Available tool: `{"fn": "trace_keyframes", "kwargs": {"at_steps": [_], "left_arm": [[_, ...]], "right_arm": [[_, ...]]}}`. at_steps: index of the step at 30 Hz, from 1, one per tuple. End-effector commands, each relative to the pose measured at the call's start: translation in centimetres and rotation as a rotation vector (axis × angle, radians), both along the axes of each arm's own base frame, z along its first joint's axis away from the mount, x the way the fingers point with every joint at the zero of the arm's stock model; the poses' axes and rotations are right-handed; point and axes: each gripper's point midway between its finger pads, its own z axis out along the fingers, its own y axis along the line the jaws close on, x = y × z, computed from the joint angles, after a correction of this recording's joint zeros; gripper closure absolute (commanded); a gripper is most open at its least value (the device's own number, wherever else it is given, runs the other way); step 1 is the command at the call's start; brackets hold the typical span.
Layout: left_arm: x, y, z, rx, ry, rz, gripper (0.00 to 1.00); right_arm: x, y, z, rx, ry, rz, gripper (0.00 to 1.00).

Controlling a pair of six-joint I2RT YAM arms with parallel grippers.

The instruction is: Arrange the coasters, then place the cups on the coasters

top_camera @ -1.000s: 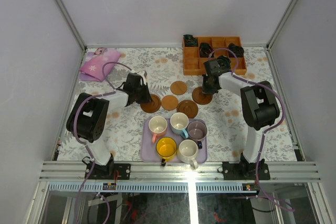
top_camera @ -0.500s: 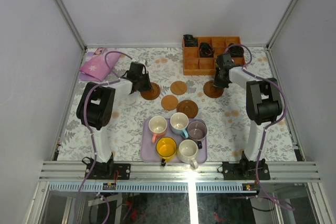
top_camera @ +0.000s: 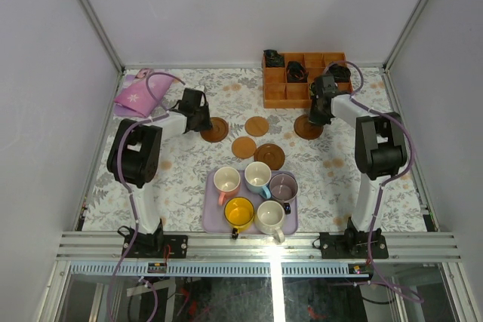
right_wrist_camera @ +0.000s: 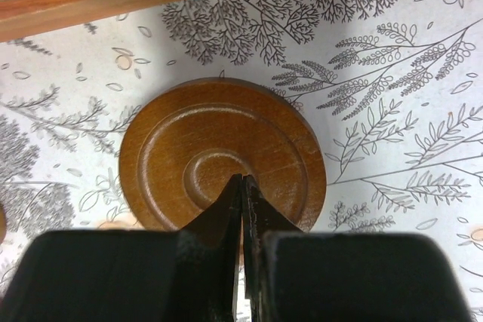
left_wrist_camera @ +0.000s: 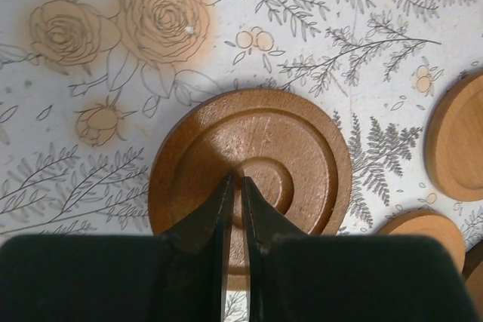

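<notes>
a: five coasters [top_camera: 256, 125] on the flowered tablecloth [top_camera: 173, 179], none under a cup. where's the left pincer?

b: left gripper [left_wrist_camera: 234, 180] points at the middle of the left ringed coaster [left_wrist_camera: 253, 160]. its fingers are pressed almost together, only a thin slit between them, pinching nothing. that disc lies at eleven o'clock from the lavender tray [top_camera: 208, 216].

a: and the right?

b: right gripper [right_wrist_camera: 241, 179] is pressed tight together, tips over the centre of the right ringed coaster [right_wrist_camera: 219, 148]. it lies at one o'clock from the tray, just at six o'clock of the orange-brown compartment box [top_camera: 279, 102]. whether either pair of tips touches wood, i cannot tell.

a: the others?

b: between those two: two pale coasters [top_camera: 244, 147] and a dark coaster [top_camera: 269, 156], at twelve o'clock from the tray.

a: cups?

b: all on the tray. pink-handled cream mug [top_camera: 226, 181], light blue mug [top_camera: 257, 176] and purple mug [top_camera: 283, 186] in the far row, yellow mug [top_camera: 239, 213] and cream-white mug [top_camera: 270, 216] in the near row.
</notes>
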Motion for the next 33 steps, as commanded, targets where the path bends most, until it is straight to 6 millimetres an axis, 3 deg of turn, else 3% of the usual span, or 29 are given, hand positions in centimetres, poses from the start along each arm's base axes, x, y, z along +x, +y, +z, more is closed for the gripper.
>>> {"fn": "trace_keyframes", "kwargs": {"at_steps": [1,8,16,20,26,33], "left_arm": [[-0.1,1.8,1.4,0.084,-0.016,0.01,0.93],[0.0,1.1,3.8,0.041,-0.076,-0.014,0.91],[-0.2,-0.1,6.4,-0.029,-0.142,-0.051,0.86],[-1.1,-1.9,6.4,-0.095,-0.141,-0.112,0.87],[-3.4,-6.1,5.5,-0.11,-0.114,-0.271,0.97],[-5.5,-9.9,5.6,-0.185,-0.106,-0.415,1.0]], "right_arm": [[0.8,0.4,5.5,0.018,-0.123,0.041,1.0],[0.0,4.3,8.3,0.065,-0.176,0.174,0.98],[-2.0,10.1,7.6,0.173,-0.16,0.338,0.97],[-2.2,12.2,7.0,0.204,-0.147,0.392,0.97],[-2.1,15.5,6.0,0.25,-0.131,0.473,0.97],[-1.6,17.7,5.3,0.291,-0.115,0.522,0.97]]}}
